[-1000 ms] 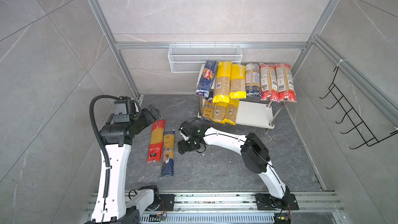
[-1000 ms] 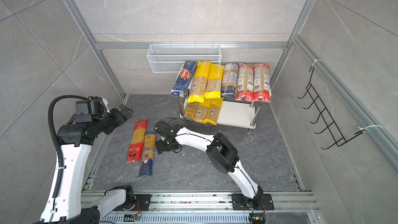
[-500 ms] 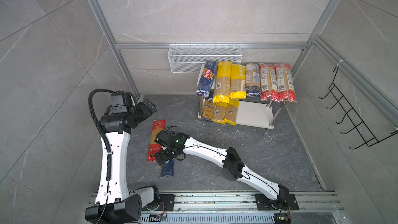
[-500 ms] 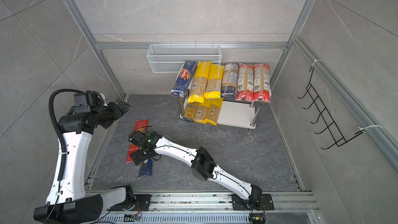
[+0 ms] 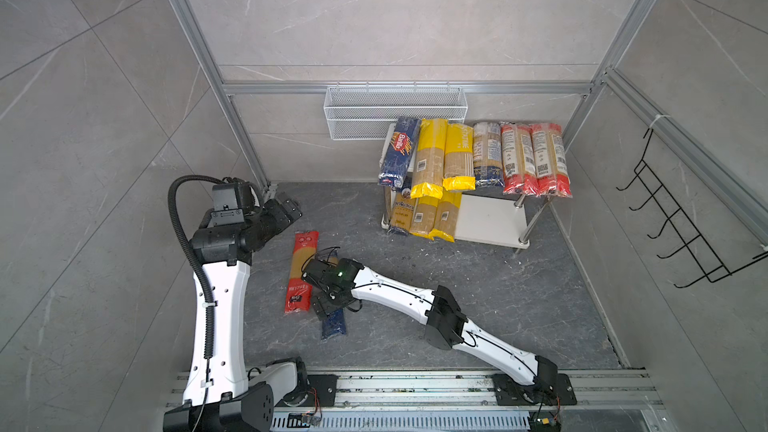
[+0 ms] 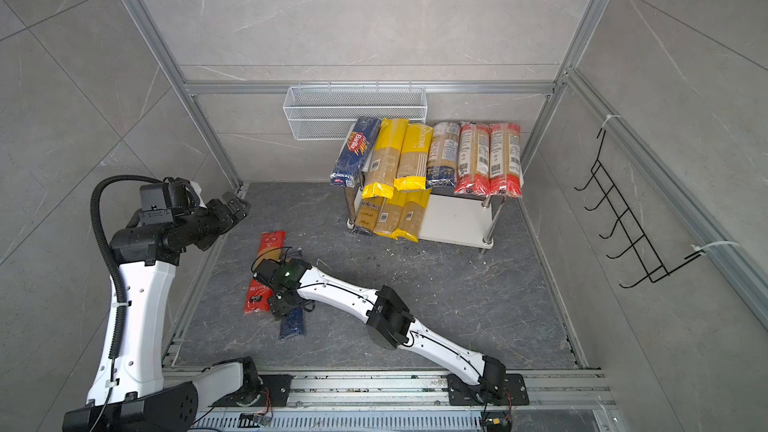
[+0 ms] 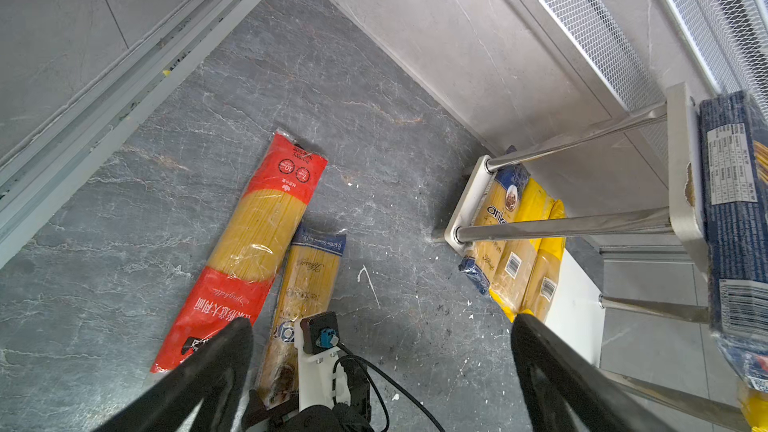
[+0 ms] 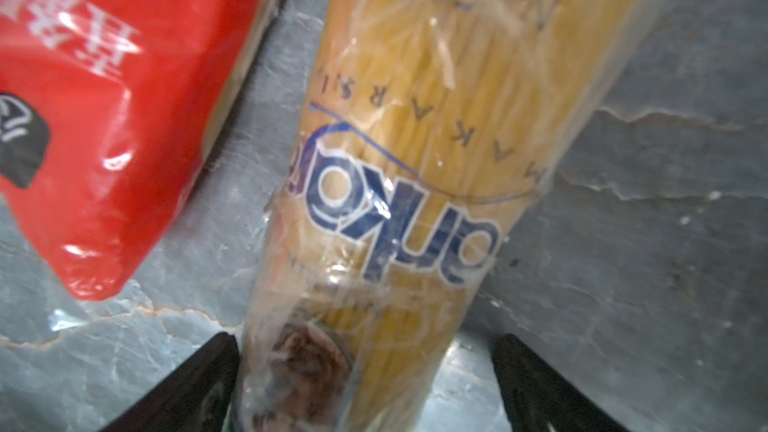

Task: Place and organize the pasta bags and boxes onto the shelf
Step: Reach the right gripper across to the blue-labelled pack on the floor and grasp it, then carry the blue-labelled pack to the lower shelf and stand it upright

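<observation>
Two pasta bags lie side by side on the dark floor. One is a red bag (image 5: 302, 272) (image 6: 266, 272) (image 7: 249, 243) (image 8: 104, 118). The other is a navy-ended clear bag (image 5: 333, 324) (image 6: 292, 324) (image 7: 307, 284) (image 8: 415, 160). My right gripper (image 5: 326, 303) (image 6: 282, 305) (image 8: 365, 342) is open and low over the navy-ended bag, with one finger on each side of it. My left gripper (image 5: 291, 207) (image 6: 237, 203) (image 7: 382, 322) is open and empty, raised near the left wall. The shelf (image 5: 490, 222) (image 6: 453, 218) (image 7: 577, 305) stands at the back right. Several packs lie on its top board and three on the lower one.
A white wire basket (image 5: 395, 112) (image 6: 355, 112) hangs on the back wall above the shelf. A black hook rack (image 5: 681, 226) is on the right wall. Aluminium rails (image 5: 415, 384) with the arm bases run along the front. Pasta crumbs dot the floor.
My right gripper has moved left across the floor and come down over the navy-ended bag. The left arm has barely shifted. The red bag lies where it was, but the navy-ended bag has shifted slightly to the right.
</observation>
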`<state>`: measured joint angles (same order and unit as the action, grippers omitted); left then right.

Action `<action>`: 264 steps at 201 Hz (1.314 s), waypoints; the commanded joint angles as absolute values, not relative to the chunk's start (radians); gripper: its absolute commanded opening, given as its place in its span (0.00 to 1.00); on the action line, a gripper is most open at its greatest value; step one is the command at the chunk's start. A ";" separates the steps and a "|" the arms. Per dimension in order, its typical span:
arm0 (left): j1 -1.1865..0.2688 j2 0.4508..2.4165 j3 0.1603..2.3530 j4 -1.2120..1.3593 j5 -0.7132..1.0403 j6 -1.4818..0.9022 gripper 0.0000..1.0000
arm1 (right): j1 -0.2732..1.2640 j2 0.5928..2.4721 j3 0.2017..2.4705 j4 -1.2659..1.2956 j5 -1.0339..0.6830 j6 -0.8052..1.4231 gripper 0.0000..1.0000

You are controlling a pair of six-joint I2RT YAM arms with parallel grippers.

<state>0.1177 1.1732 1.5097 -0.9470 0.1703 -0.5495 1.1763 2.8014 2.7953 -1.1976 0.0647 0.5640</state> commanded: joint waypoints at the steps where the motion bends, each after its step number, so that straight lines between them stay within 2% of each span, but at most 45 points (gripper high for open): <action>1: 0.120 1.148 1.502 -0.913 0.203 -0.554 1.00 | 1.173 2.873 2.829 -1.306 0.123 0.553 0.93; 12: 0.120 1.145 1.500 -0.914 0.203 -0.554 1.00 | 1.174 2.864 2.800 -1.291 0.115 0.555 0.87; 16: 0.120 1.145 1.499 -0.914 0.203 -0.553 1.00 | 1.174 2.860 2.785 -1.285 0.112 0.556 0.82; 34: 0.120 1.138 1.493 -0.910 0.208 -0.547 1.00 | 1.172 2.832 2.731 -1.280 0.131 0.565 0.38; 64: 0.120 1.131 1.467 -0.890 0.219 -0.545 1.00 | 1.166 2.763 2.619 -1.295 0.131 0.569 0.00; 92: 0.120 1.131 1.441 -0.870 0.224 -0.548 1.00 | 1.167 2.557 2.270 -1.134 0.081 0.545 0.00; 135: 0.120 1.147 1.430 -0.865 0.230 -0.549 1.00 | 1.120 2.131 1.668 -0.747 -0.111 0.601 0.00; 195: 0.120 1.199 1.352 -0.815 0.287 -0.581 1.00 | 1.006 1.633 1.098 -0.436 -0.195 0.751 0.00; 222: 0.118 1.246 1.360 -0.785 0.318 -0.598 1.00 | 0.937 1.466 0.963 -0.402 -0.195 0.770 0.00; 264: 0.112 1.308 1.380 -0.734 0.344 -0.624 1.00 | 0.820 1.311 0.935 -0.522 -0.158 0.709 0.00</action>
